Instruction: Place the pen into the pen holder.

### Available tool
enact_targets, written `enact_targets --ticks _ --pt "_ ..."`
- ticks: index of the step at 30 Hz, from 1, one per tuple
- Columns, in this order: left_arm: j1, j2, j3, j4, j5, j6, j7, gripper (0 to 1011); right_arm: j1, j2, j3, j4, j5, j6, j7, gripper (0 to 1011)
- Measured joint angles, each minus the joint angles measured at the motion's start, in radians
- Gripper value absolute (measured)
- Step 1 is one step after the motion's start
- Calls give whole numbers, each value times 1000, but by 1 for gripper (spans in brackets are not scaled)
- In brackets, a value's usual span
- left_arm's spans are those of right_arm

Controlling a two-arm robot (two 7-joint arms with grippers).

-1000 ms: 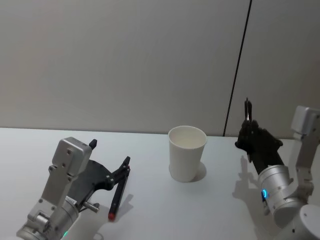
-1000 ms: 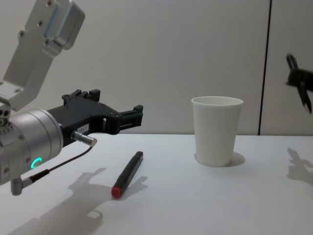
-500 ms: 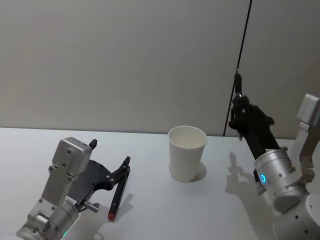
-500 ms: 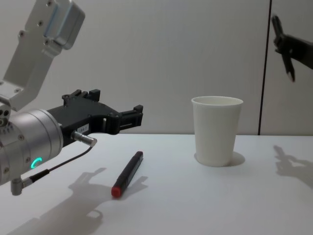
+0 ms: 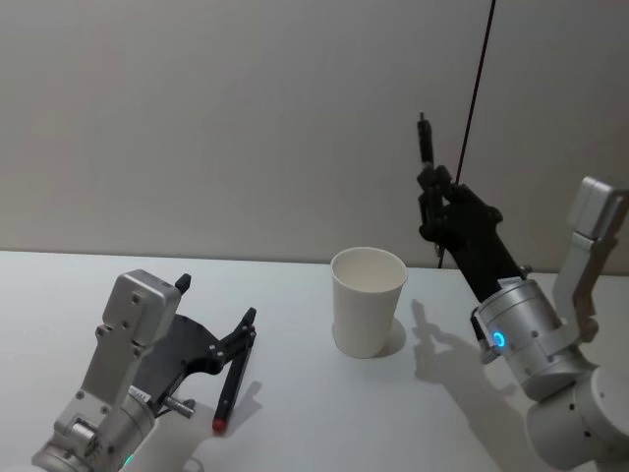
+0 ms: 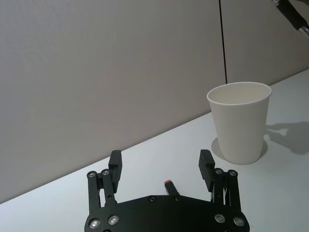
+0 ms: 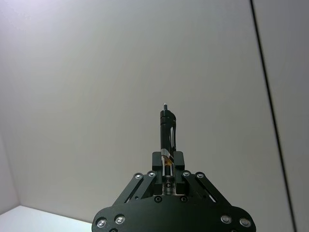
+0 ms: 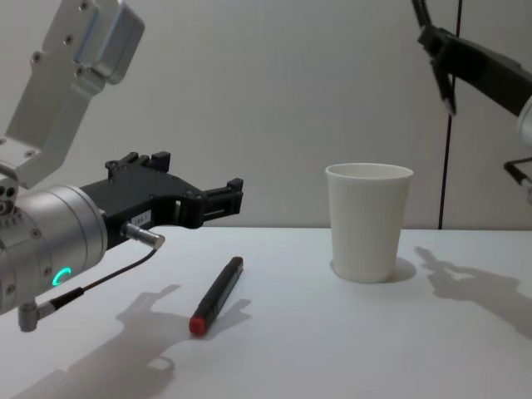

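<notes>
1. Black left claw [image 6: 160, 159] hovers low over the table [image 8: 332, 349], its fingers spread apart with nothing between them.
2. Just beneath it, a red-tipped marker [image 8: 216, 295] lies flat, red end toward the robot.
3. Mid-table, the white pen holder [image 5: 367, 315] stands upright.
4. High up, right of the holder's rim, the right claw [image 7: 167, 159] is clamped on the pen [image 5: 426, 143], whose long axis is near vertical, clip end up.

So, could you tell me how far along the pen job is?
Grasp looks done: the right gripper is shut on a pen, held upright. In hand: it hangs above and right of the cup. Left: lowering it into the empty cup. Another pen lies on the table by the open left gripper.
</notes>
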Motion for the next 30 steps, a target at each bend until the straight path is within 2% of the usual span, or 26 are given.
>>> enact_targets --ticks 4,11,30 --pt "0 0 0 0 0 0 0 1002 29 2 -12 48 17 -37 52 134" --pt "0 0 0 0 0 0 0 1002 66 4 -29 111 23 -89 95 134" --pt "0 0 0 0 0 0 0 1002 121 4 -86 233 -31 -185 109 134"
